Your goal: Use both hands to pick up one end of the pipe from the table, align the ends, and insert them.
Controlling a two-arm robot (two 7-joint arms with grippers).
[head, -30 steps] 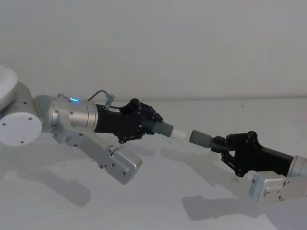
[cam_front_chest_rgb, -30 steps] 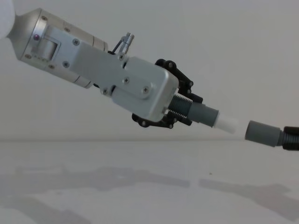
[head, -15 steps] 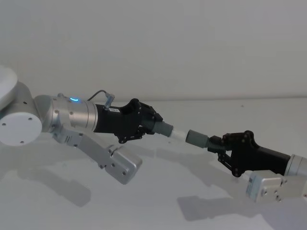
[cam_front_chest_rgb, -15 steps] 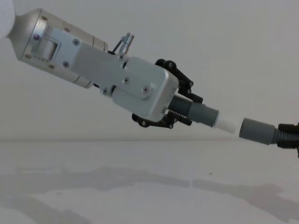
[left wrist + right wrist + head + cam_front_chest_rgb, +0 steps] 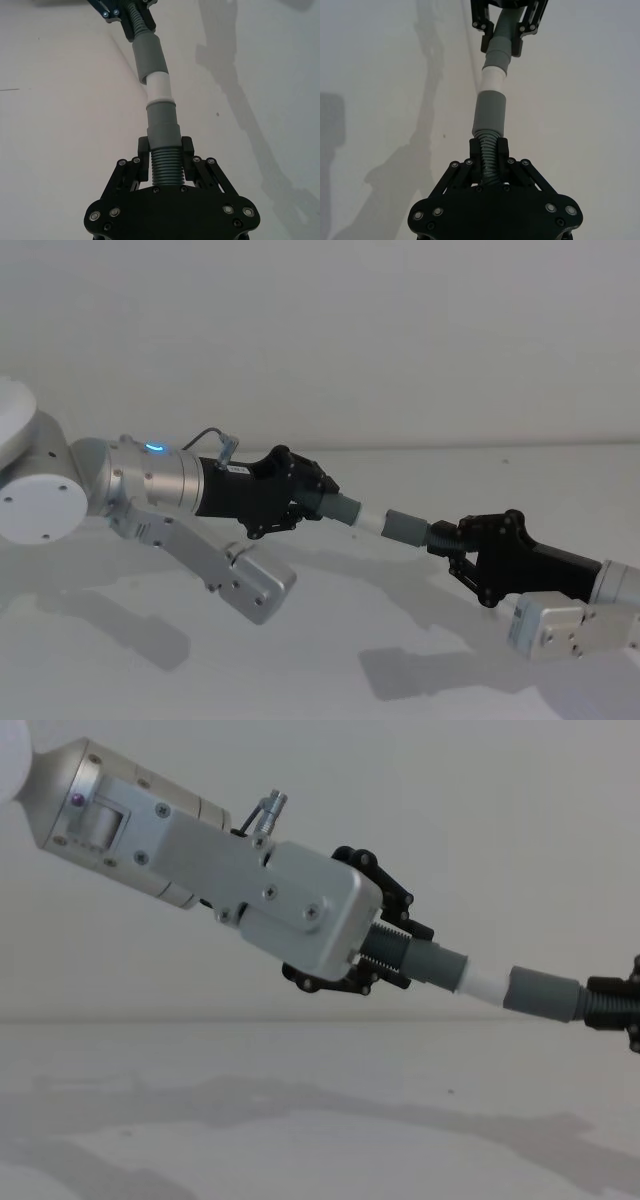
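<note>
— Above the bench (image 5: 330, 640), item one?
— Left gripper (image 5: 318, 502), black, on a silver arm with a lit ring; clenched on the ribbed part of the short hose piece (image 5: 165, 167). Its grey cuff (image 5: 343, 510) projects toward the right, ending in a narrower white tip (image 5: 370, 521).

— Item two?
— Right gripper (image 5: 450, 545), black, clenched on the ribbed part of the other hose piece (image 5: 488, 157). Its grey cuff (image 5: 404, 528) points toward the left gripper.

— State of the joint?
— White tip partly inside the right-hand cuff; a band of white shows between the two cuffs. Both pieces are held in the air, clear of the bench.

— What does each view add?
— Head view: both grippers and the whole line of the joint, sloping down to the right. Chest view: the joint side-on, with the left arm's silver housing large in front; the right gripper is cut off at the edge. Left wrist view: the short piece's ribs between its fingers (image 5: 189, 150), a raised lip where the white tip begins. Right wrist view: the ribbed hose seated between its fingers (image 5: 501, 150), the left gripper beyond.

— Anything unreadable?
— How deep the tip sits inside the cuff is hidden. The remainder of the right-hand piece, behind the gripper, cannot be made out.
</note>
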